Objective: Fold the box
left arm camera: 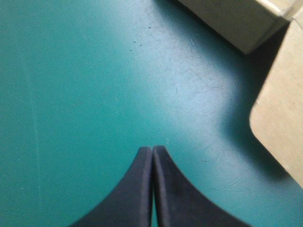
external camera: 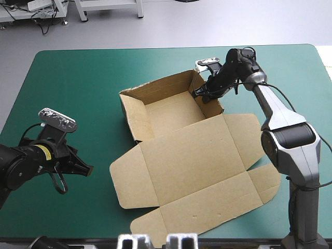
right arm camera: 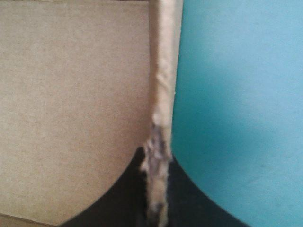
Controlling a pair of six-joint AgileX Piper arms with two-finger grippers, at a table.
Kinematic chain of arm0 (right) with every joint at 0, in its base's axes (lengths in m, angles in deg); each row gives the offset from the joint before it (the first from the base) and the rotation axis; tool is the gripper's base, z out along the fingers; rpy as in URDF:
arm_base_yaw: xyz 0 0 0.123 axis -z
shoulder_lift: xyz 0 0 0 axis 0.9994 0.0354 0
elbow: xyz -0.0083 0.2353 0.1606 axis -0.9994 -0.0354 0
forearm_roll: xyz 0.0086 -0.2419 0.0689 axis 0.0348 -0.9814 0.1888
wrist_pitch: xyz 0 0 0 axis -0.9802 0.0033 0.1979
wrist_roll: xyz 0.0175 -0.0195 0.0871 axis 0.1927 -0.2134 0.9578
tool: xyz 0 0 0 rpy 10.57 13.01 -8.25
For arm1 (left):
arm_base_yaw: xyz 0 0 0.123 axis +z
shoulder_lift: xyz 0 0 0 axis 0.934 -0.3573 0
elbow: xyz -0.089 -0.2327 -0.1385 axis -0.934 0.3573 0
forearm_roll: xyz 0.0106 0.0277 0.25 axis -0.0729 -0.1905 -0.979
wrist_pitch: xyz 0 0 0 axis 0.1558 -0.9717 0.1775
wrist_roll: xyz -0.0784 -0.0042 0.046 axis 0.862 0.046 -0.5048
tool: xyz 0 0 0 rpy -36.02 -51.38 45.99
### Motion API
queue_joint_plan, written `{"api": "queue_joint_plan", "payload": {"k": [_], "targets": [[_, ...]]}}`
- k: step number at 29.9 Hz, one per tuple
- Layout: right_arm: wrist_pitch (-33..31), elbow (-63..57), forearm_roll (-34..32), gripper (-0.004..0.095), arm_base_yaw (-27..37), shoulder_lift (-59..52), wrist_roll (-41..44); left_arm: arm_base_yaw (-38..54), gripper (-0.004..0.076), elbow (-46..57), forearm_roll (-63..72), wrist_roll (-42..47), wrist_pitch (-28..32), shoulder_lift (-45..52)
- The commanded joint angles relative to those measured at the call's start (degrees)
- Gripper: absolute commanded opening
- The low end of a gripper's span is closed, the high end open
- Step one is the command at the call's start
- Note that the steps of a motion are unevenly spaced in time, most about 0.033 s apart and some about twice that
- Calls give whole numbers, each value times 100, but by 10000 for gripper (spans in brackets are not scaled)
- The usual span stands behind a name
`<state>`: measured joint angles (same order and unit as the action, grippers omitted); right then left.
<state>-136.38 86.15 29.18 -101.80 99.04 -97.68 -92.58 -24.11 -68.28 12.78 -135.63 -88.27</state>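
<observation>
The brown box stands as an open tray near the table's middle, its lid lying flat toward the near edge. My right gripper is shut on the box's right wall, whose worn top edge runs up between the black fingers. My left gripper hovers over the teal-green cover at the near left, shut with nothing in it. Ahead of it lie the tray's near left corner and a rounded lid flap.
The teal-green cover stretches bare to the left of and beyond the box. The lid's flaps reach close to the table's near edge.
</observation>
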Motion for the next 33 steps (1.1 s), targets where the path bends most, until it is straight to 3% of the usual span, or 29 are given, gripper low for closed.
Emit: {"api": "queue_joint_plan", "payload": {"k": [1,6,16,24,29,33], "targets": [[90,344,-273,-24,358,-359,-84,-31,-11,-133,-62,51,216,45],[-164,945,-465,-23,933,-359,-84,-31,-11,-133,-114,98,216,45],[-136,1793,-1839,-24,2478,-368,-66,-31,-11,-133,-125,98,227,45],[-61,1780,-1362,-24,3695,-295,-71,-31,-11,-133,-115,120,227,45],[-96,1780,-818,-24,4078,-158,-94,-31,-11,-133,-115,120,383,45],[-109,1780,-885,22,4165,-79,-140,-31,-11,-133,-88,120,582,45]]}}
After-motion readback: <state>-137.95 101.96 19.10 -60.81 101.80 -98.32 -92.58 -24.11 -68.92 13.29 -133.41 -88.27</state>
